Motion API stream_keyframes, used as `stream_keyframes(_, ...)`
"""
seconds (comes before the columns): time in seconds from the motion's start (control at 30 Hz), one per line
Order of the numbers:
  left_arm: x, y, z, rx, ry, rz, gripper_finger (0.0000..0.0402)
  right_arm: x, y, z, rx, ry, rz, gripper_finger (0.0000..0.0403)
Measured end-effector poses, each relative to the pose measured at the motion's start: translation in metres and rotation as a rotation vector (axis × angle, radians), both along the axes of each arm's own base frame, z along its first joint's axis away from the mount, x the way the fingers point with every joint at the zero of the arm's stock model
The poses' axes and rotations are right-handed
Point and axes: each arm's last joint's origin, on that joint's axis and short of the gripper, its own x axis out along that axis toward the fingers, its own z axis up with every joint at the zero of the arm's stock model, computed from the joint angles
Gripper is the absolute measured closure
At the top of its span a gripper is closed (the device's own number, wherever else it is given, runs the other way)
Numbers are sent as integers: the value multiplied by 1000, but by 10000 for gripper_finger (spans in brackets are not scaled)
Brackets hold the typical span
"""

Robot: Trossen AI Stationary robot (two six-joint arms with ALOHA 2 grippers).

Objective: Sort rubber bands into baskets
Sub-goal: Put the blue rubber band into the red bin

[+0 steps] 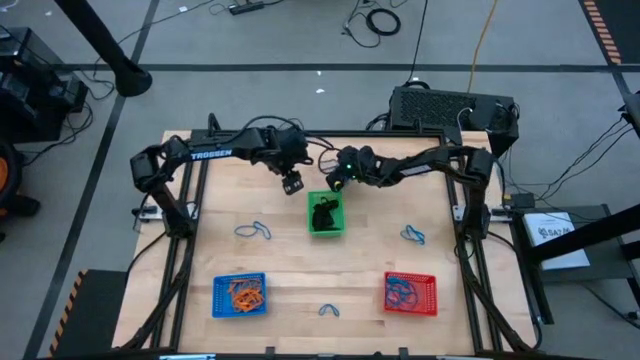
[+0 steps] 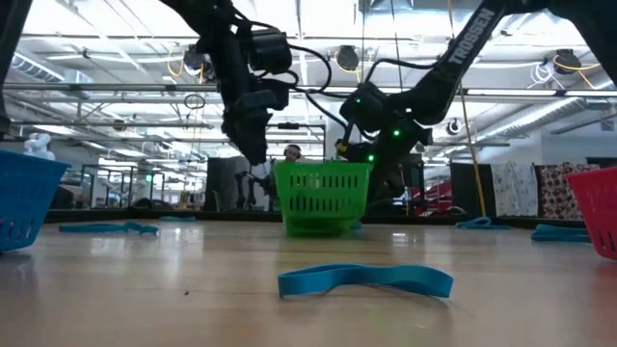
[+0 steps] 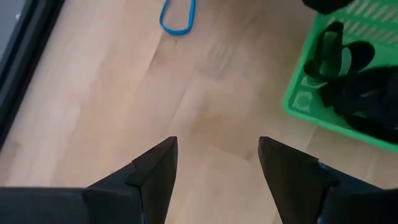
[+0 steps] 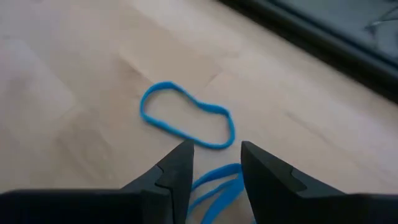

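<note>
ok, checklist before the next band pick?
1. Left gripper open, nothing in it: ok.
2. Right gripper open: ok. Whether the blue band seen in its gap is caught or lies below: cannot tell.
3. Green basket holds only black bands: ok.
4. Red basket upright, blue inside: ok.
5. Sorting finished: not ok, loose blue bands outside the baskets.

Three baskets (image 1: 325,216); five loose blue rubber bands (image 1: 253,231) on the table (image 1: 300,265); two arms

"TROSSEN" is printed on both arms (image 1: 212,154).
</note>
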Motion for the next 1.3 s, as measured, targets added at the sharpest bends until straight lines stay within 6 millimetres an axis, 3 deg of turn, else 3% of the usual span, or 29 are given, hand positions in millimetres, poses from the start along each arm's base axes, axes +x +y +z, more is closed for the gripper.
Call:
stream_keyframes(0.63,1,1,0,19,-14,-31,169,-1,7,1,-28,38,-74,275)
stream_keyframes(0.93,2,2,0,18,-20,-23,169,-3,11,13,-35,36,-71,275)
stream_keyframes(1.3,2,1,0,7,-25,-26,169,-10,11,8,9,-16,-222,275)
